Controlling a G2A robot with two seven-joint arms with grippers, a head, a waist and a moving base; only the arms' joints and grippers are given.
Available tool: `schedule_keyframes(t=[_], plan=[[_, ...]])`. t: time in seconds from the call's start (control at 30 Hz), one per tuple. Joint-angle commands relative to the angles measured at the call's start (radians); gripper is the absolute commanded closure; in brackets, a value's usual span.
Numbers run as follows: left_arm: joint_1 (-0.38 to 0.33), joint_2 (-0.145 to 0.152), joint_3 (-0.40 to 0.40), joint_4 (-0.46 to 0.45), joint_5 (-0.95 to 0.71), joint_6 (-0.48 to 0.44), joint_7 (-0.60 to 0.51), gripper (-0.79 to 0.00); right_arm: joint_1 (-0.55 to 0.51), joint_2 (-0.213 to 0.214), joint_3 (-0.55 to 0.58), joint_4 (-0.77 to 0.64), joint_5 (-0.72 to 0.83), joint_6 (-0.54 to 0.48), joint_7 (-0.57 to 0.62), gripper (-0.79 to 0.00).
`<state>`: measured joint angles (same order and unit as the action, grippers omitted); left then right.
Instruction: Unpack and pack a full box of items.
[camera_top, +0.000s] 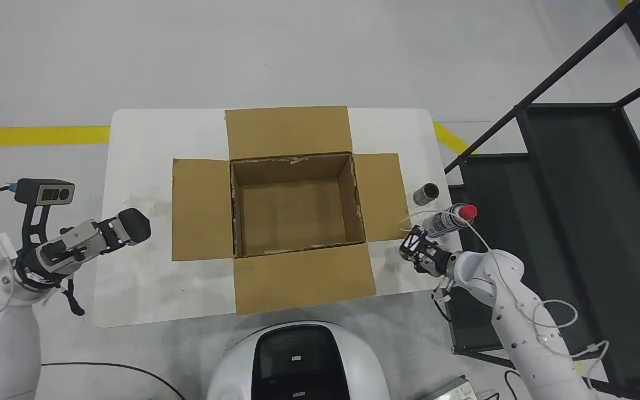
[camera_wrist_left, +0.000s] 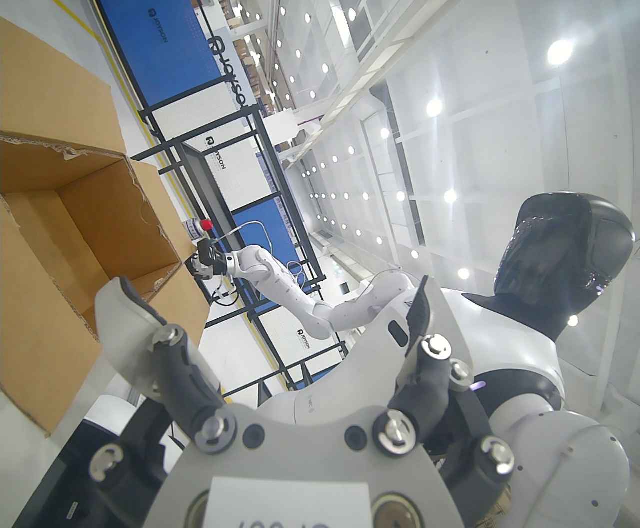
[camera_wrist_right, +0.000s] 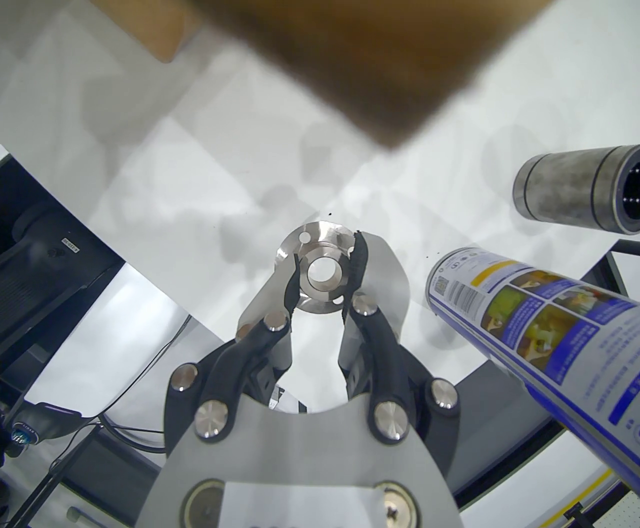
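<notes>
An open brown cardboard box (camera_top: 295, 205) sits in the middle of the white bench (camera_top: 150, 150) with its four flaps folded flat outward and its bare inner floor showing in the top view. The right gripper (camera_top: 416, 248) is low over the bench at about 4 o'clock from the box, just off the corner of the right-hand flap. In the right wrist view its black fingertips (camera_wrist_right: 359, 252) appear on either side of the raised hub of a small shiny metal flange ring with bolt holes (camera_wrist_right: 312, 235). The ring lies beyond the fingers; whether it touches the bench surface cannot be told. A tall spray can with a blue, white and yellow label and a red cap (camera_top: 452, 218) stands upright just beside this gripper, at about 1 o'clock from it. A short grey metal cylinder with a hollow bore (camera_top: 427, 192) stands farther on at 12 o'clock from the gripper, at 3 o'clock from the box and near the bench's right edge. The left gripper (camera_top: 135, 225) is at the bench's left edge, at about 8 o'clock from the box and well apart from it. Its two fingers are spread wide in the left wrist view with nothing between them.
</notes>
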<state>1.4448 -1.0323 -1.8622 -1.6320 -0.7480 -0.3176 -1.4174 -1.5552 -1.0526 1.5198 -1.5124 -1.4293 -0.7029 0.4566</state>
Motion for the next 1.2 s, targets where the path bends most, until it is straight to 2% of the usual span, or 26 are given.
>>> schedule_keyframes(t=[0.0,0.03,0.17,0.2,0.23,0.27,0.7,0.8,1.17], plan=[[0.0,0.0,0.0,0.0,0.0,0.0,0.0,-0.785,0.01,-0.001,-0.011,0.017,-0.006,0.007,-0.005,-0.083],[0.0,0.0,0.0,0.0,0.0,0.0,0.0,-0.785,0.016,-0.001,-0.016,0.025,-0.008,0.012,-0.008,-0.129],[0.0,0.0,0.0,0.0,0.0,0.0,0.0,-0.785,0.028,-0.001,-0.027,0.043,-0.005,0.015,-0.015,-0.416],[0.0,0.0,0.0,0.0,0.0,0.0,0.0,-0.785,0.028,0.0,-0.026,0.045,-0.004,0.014,-0.016,-0.6],[0.0,0.0,0.0,0.0,0.0,0.0,0.0,-0.785,0.026,0.001,-0.022,0.043,-0.002,0.012,-0.018,-0.751],[0.0,0.0,0.0,0.0,0.0,0.0,0.0,-0.785,0.021,0.002,-0.016,0.039,0.005,0.008,-0.021,-0.785],[0.0,0.0,0.0,0.0,0.0,0.0,0.0,-0.785,-0.169,0.037,0.151,-0.193,0.055,-0.128,-0.017,-0.785],[0.0,0.0,0.0,0.0,0.0,0.0,0.0,-0.785,-0.169,0.04,0.156,-0.205,0.062,-0.156,-0.021,-0.785],[0.0,0.0,0.0,0.0,0.0,0.0,0.0,-0.785,-0.169,0.04,0.156,-0.205,0.062,-0.156,-0.021,-0.785]])
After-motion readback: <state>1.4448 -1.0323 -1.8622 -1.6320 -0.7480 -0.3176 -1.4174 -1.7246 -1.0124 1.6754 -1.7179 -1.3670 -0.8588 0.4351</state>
